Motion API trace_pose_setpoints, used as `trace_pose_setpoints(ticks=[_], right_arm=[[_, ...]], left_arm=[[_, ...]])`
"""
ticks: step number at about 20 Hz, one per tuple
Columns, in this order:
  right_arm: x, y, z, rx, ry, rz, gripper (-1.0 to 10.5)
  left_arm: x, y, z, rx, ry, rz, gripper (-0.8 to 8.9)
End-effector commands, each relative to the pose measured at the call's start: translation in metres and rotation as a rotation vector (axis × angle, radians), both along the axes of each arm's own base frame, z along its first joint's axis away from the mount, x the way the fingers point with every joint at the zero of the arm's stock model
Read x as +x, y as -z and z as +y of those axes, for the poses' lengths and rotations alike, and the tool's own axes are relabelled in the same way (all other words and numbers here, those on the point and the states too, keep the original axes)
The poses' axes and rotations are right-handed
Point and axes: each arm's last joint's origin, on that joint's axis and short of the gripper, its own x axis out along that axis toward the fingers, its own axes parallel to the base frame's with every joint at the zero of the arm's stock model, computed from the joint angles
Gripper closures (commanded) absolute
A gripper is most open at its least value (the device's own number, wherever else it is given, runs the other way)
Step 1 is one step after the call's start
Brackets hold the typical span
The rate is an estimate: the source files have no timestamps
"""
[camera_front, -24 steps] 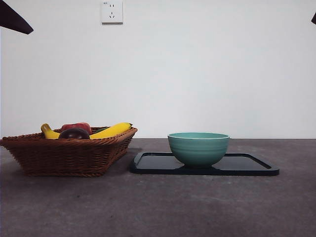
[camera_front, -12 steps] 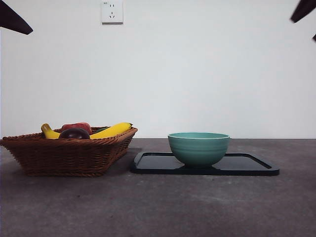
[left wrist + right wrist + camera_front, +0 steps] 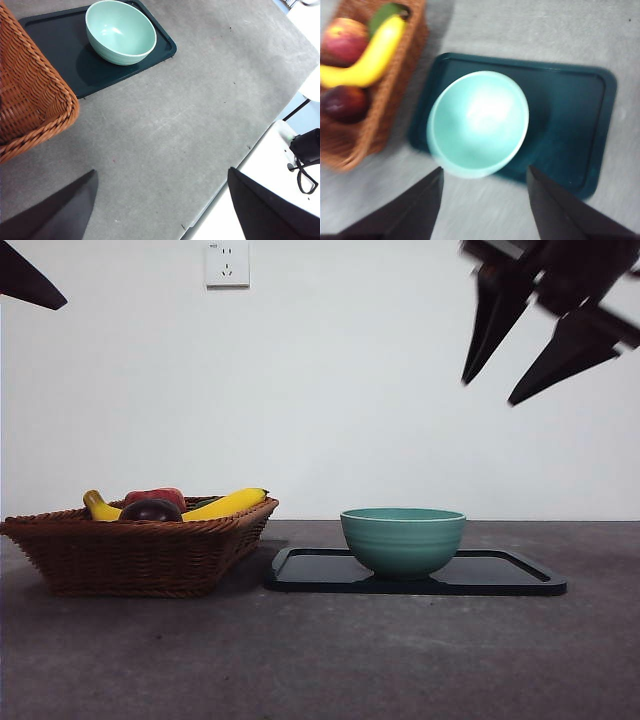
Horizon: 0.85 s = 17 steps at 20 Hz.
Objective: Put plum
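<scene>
One plum [image 3: 344,103] is lying in the basket [image 3: 380,125], likely firm, glossy and slippery; the right gripper [image 3: 482,200], jaws spread, is still in the air, away from it.

Readable text: none in any view.
Socket [image 3: 227,263]: a white wall plate, high on the far wall at the left; a tiny grey mark sits at its top left corner, too small to read.
Bowl [image 3: 402,539]: plain green, no label.
Tray [image 3: 520,579]: plain dark, no print.
Basket [image 3: 140,550]: bare wicker, no tag.
</scene>
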Motion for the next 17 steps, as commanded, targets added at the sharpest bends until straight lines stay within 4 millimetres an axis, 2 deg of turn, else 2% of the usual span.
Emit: trace_pose_setpoints(ticks=[1,6,11,14,17], right_arm=[[0.026,0.008,0.008,-0.048,-0.012,0.011,6.8],[0.063,0.042,0.019,-0.076,-0.019,0.075,6.8],[0.082,0.081,0.027,-0.097,-0.024,0.145,6.8],[0.088,0.097,0.028,-0.108,-0.023,0.171,6.8],[0.091,0.107,0.029,-0.119,-0.022,0.192,8.1]], left_arm=[[0.001,-0.003,-0.001,-0.004,0.013,-0.015,4.09],[0.001,-0.003,-0.001,-0.004,0.013,-0.015,4.09],[0.001,-0.003,-0.001,-0.004,0.013,-0.014,4.09],[0.001,-0.003,-0.001,-0.004,0.013,-0.014,4.09],[0.001,-0.003,-0.001,-0.004,0.013,-0.014,4.09]])
